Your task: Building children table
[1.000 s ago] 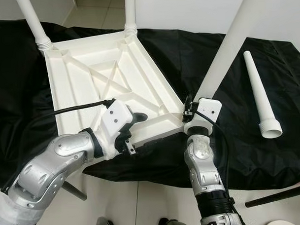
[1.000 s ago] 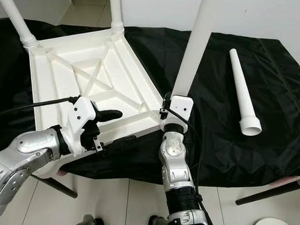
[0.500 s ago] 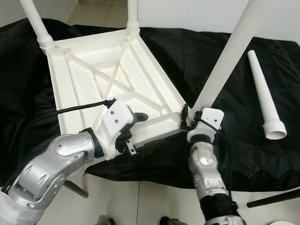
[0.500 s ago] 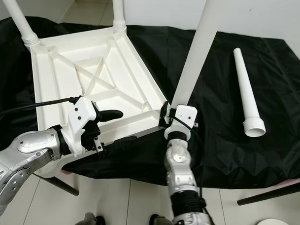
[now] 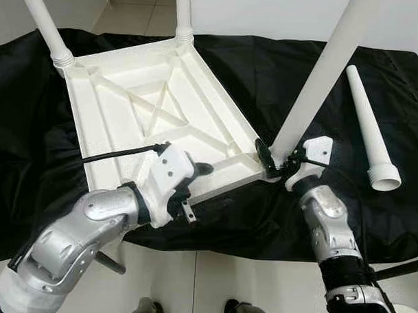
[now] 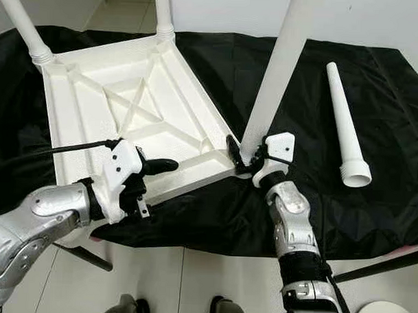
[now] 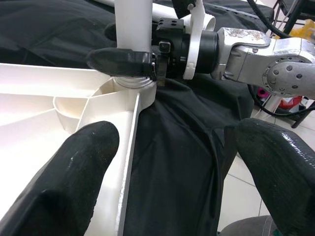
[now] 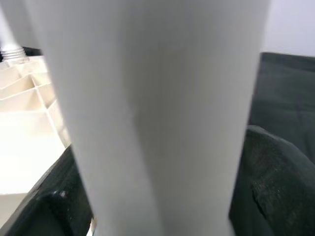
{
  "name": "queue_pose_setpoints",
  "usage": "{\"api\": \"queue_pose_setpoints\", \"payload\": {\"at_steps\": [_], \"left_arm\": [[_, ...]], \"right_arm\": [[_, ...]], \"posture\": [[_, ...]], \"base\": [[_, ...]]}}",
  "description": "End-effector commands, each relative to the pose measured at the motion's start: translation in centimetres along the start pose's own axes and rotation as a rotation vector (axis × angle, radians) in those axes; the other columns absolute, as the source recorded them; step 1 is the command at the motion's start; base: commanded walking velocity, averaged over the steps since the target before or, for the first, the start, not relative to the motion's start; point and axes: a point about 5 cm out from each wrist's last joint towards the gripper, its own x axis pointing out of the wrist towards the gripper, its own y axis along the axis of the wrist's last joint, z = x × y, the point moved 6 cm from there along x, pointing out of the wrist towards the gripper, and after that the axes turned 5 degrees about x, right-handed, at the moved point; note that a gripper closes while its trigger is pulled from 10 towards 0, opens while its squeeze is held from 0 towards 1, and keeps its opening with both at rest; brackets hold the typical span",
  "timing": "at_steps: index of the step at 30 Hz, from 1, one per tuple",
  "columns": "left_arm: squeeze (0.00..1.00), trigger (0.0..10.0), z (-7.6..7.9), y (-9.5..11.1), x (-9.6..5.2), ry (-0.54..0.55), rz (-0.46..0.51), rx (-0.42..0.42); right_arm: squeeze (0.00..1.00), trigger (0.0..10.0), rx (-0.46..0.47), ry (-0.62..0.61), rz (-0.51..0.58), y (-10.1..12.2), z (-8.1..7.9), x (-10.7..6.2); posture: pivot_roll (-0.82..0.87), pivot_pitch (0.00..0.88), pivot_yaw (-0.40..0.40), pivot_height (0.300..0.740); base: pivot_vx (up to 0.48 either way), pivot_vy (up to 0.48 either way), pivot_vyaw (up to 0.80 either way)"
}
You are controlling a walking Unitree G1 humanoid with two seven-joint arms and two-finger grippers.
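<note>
Tabletop (image 5: 155, 113), white ribbed plastic, lies upside down on a black cloth (image 5: 267, 69), two legs standing at its far corners. Right gripper (image 6: 245, 156) clasps a third white leg (image 6: 273, 83) at the near right corner. Left gripper (image 5: 194, 180), fingers parted, straddles the near rim. A loose leg (image 5: 369, 128) lies far right.

White plastic tabletop (image 5: 162, 120) lies upside down, ribbed underside up. Three white legs stand from its corners: far left (image 5: 42, 23), far middle (image 5: 182, 15), near right (image 5: 321, 78), the last tilted. Fourth leg (image 5: 369, 128) lies loose, well right.
</note>
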Motion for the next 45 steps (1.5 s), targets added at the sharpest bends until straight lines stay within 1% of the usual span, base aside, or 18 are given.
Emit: {"api": "queue_pose_setpoints", "payload": {"at_steps": [1,2,3,8,10,21,22,24,25,26,27,32,34,38,39,42,43,45], "left_arm": [[0.00,10.0,0.3,0.0,0.1,-0.016,-0.010,0.016],[0.00,10.0,0.3,0.0,0.1,-0.016,-0.010,0.016],[0.00,10.0,0.3,-0.3,0.4,-0.001,-0.023,0.021],[0.00,10.0,0.3,-0.3,0.6,0.004,-0.029,0.022],[0.00,10.0,0.2,-0.4,0.6,0.007,-0.035,0.020],[0.00,10.0,0.2,-0.5,0.8,0.003,-0.048,0.017],[0.00,10.0,0.1,-0.6,1.0,0.008,-0.056,0.001],[0.00,10.0,0.1,-0.7,1.0,0.011,-0.059,-0.004],[0.00,10.0,-0.2,-0.9,1.1,0.027,-0.067,-0.008],[0.00,10.0,-0.2,-0.9,1.1,0.027,-0.067,-0.008],[0.00,10.0,-0.4,-1.0,1.2,0.044,-0.074,-0.009],[0.00,10.0,-1.1,-1.1,1.4,0.088,-0.078,-0.003],[0.00,10.0,-2.0,-0.9,1.6,0.144,-0.069,0.005],[0.00,10.0,-2.6,-0.8,1.7,0.180,-0.060,0.005],[0.00,10.0,-2.9,-0.7,1.8,0.200,-0.054,0.003],[0.00,10.0,-3.1,-0.6,1.8,0.212,-0.050,0.002],[0.00,10.0,-3.4,-0.5,1.8,0.230,-0.044,0.002],[0.00,10.0,-3.7,-0.4,1.9,0.247,-0.038,0.002]], "right_arm": [[0.00,10.0,0.013,0.032,-0.015,-0.4,-0.4,-0.1],[0.00,10.0,0.013,0.032,-0.015,-0.4,-0.4,-0.1],[0.00,10.0,-0.024,0.142,-0.030,0.0,-1.0,0.7],[0.00,10.0,-0.062,0.236,-0.047,0.5,-1.4,1.1],[0.00,10.0,-0.100,0.294,-0.064,1.0,-1.0,1.3],[0.00,9.8,-0.155,0.359,-0.090,1.5,-0.4,1.3],[0.00,3.7,-0.156,0.374,-0.102,1.4,-0.3,1.1],[0.00,3.7,-0.154,0.380,-0.107,1.4,-0.3,1.0],[0.00,0.4,-0.148,0.380,-0.113,1.2,-0.2,0.9],[0.00,0.4,-0.148,0.380,-0.113,1.2,-0.2,0.9],[0.00,0.0,-0.144,0.376,-0.123,1.0,-0.1,0.8],[0.00,0.0,-0.129,0.371,-0.148,0.3,0.1,0.5],[0.00,0.0,-0.103,0.358,-0.167,-0.3,0.3,0.2],[0.00,0.0,-0.088,0.347,-0.178,-0.6,0.4,0.1],[0.00,4.7,-0.075,0.336,-0.182,-0.7,0.5,0.0],[0.00,4.7,-0.066,0.328,-0.184,-0.8,0.6,-0.1],[0.00,10.0,-0.043,0.296,-0.182,-0.8,0.7,0.0],[0.00,10.0,-0.024,0.273,-0.178,-0.8,0.7,0.0]], "posture": [[-0.02,0.179,0.045,0.740],[-0.02,0.179,0.045,0.740],[-0.01,0.172,0.049,0.740],[-0.01,0.171,0.048,0.740],[-0.01,0.165,0.050,0.740],[-0.02,0.159,0.051,0.740],[-0.02,0.157,0.053,0.740],[-0.02,0.157,0.053,0.740],[-0.02,0.156,0.052,0.740],[-0.02,0.156,0.052,0.740],[-0.02,0.156,0.053,0.740],[-0.02,0.152,0.054,0.740],[-0.02,0.148,0.054,0.740],[-0.02,0.147,0.053,0.740],[-0.02,0.143,0.049,0.740],[-0.02,0.143,0.049,0.740],[-0.02,0.139,0.047,0.740],[-0.02,0.139,0.042,0.740]], "base": [[0.000,0.000,0.00],[0.000,0.000,0.00],[0.000,0.000,0.00],[0.000,0.000,0.00],[0.000,0.000,0.00],[0.000,0.000,0.00],[0.000,0.000,0.00],[0.000,0.000,0.00],[0.000,0.000,0.00],[0.000,0.000,0.00],[0.000,0.000,0.00],[0.000,0.000,0.00],[0.000,0.000,0.00],[0.000,0.000,0.00],[0.000,0.000,0.00],[0.000,0.000,0.00],[0.000,0.000,0.00],[0.000,0.000,0.00]]}}
